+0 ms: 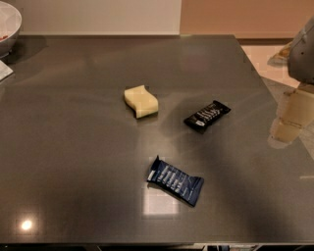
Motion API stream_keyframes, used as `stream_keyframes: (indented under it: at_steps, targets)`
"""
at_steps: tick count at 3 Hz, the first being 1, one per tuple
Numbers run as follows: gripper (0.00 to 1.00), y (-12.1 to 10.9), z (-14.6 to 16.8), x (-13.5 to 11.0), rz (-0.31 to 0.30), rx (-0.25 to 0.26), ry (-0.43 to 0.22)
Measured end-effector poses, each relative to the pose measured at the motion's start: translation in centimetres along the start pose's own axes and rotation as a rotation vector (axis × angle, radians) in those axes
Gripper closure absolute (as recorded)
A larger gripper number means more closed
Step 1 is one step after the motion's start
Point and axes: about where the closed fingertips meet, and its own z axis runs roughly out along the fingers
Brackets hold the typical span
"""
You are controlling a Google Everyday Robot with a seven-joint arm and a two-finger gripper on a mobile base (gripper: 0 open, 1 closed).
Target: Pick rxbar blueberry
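scene: dark grey glossy table [73, 147] fills most of the view. landmark = pale yellow wavy sponge [141, 101], sitting roughly mid-table.

- rxbar blueberry [175, 180]: navy wrapper, rows of white text, white patch at its left end. lies flat on the table, in front of the sponge and a bit right, well apart from it, angled with the right end nearer the camera. nothing touching it.
- black wrapper [207, 115] with white lettering: right of the sponge, near but not touching, lying flat and angled.
- gripper [287, 122]: far right of the sponge, at the table's right edge, cream-coloured under a grey arm section. blurred; cannot tell how far open the claw is. it is well apart from all three items.
- white bowl [7, 24]: far back-left of the sponge, cut off by the frame; a white flat item [3, 71] sits just in front of it.

surface: small bright light spot [26, 225] front-left of the sponge, pale square reflection [159, 202] just beside the bar.

room: white wall [98, 14] behind the sponge, a tan panel [245, 14] to its right, and light floor [255, 54] past the table's right edge.
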Motion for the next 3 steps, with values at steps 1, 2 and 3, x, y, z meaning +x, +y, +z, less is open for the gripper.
stream_keyframes:
  at_steps: [1,2,3]
  targets:
    - [0.00,0.0,0.0,0.0,0.000,0.000,0.000]
    - [0.00,-0.2,-0.1,-0.3,0.003,-0.013,-0.003]
    - [0.00,0.3,1.6,-1.7,-0.001,-0.061,-0.014]
